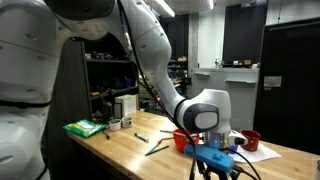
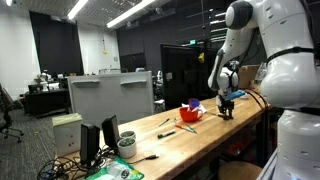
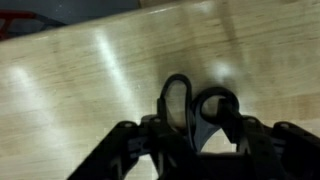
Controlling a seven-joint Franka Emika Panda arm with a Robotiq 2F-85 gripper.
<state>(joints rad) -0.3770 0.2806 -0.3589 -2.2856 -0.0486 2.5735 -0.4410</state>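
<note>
The fingers point(image 3: 120, 146) look part open around the handle loops of the scissors point(image 3: 203, 120), which sit between them low over the bench point(image 3: 80, 70), so the grasp seems not yet made, with lifting and carrying not yet done.

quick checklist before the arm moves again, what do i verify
1. Tool lined up on the looped handles: ok, in the wrist view the loops sit between its fingers.
2. Grip firm on the handles: cannot tell, the view is too blurred.
3. Red bowl apart from the tool: ok.
4. Red cup apart from the tool: ok.
5. Markers away from the tool: ok, they lie farther along the table.
</note>
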